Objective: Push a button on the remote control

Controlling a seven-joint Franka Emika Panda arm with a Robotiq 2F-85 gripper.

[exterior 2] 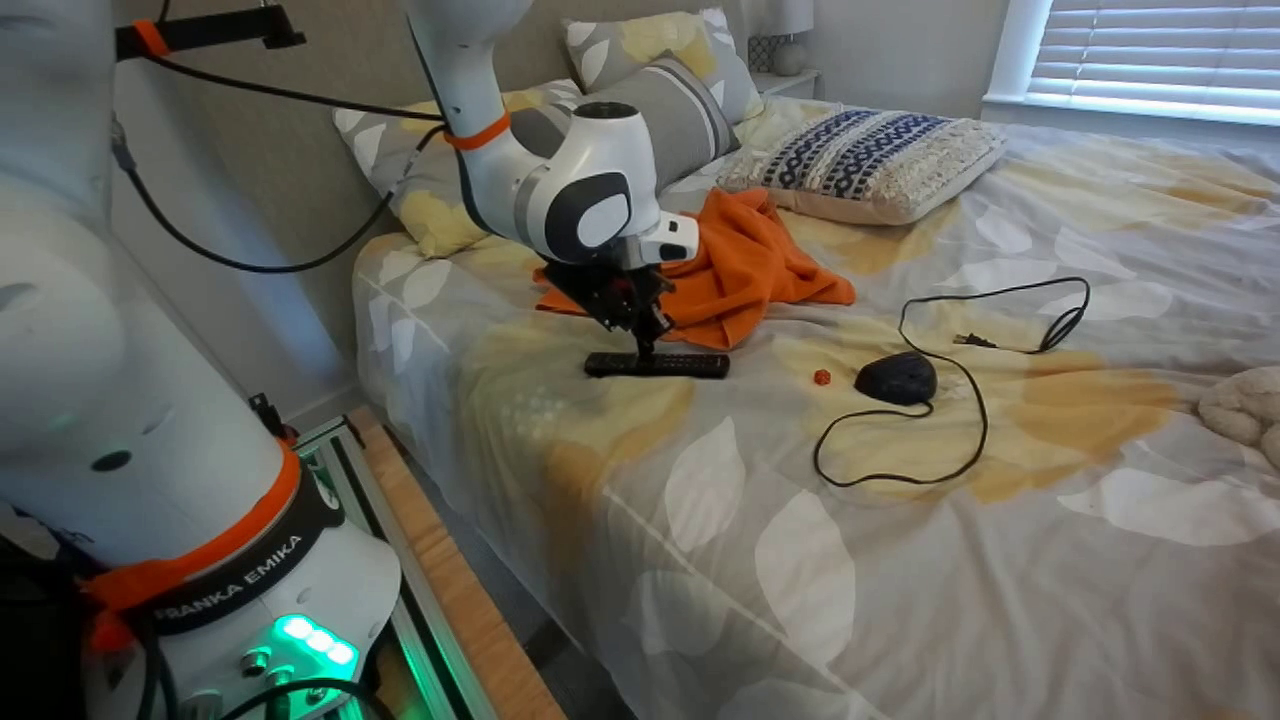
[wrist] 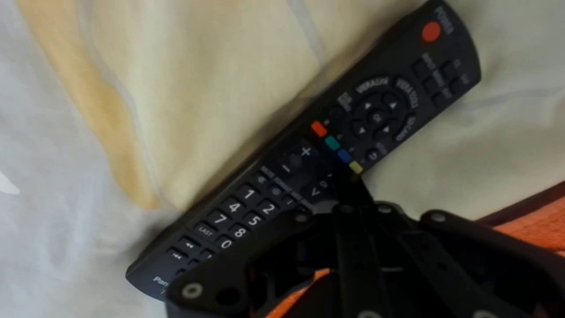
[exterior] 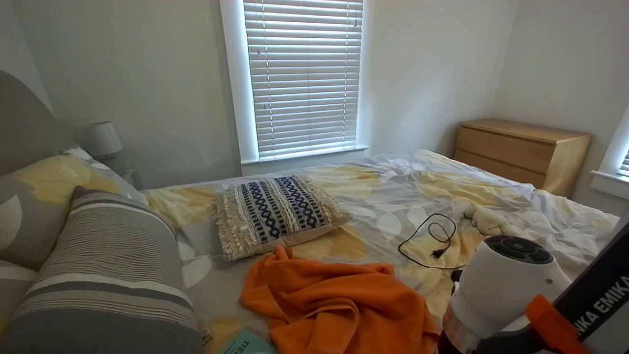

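The black remote control (exterior 2: 688, 366) lies flat on the bed with its buttons up. In the wrist view the remote (wrist: 249, 194) runs diagonally, with the red power button (wrist: 431, 32) at its upper right end. My gripper (exterior 2: 646, 350) points down over the remote's middle with its fingers together and nothing between them. In the wrist view the dark fingertips (wrist: 353, 179) are beside the yellow button and the channel key. They look at or just above the surface; contact cannot be told. The fingers hide part of the lower keys. In an exterior view the remote and fingers are out of view.
An orange cloth (exterior 2: 750, 265) lies just behind the gripper. A black lump (exterior 2: 897, 380) with a cable, a small red ball (exterior 2: 822, 377) and a fringed pillow (exterior 2: 870, 165) are also on the bed. A teal book (exterior: 248, 342) shows near the cloth in an exterior view.
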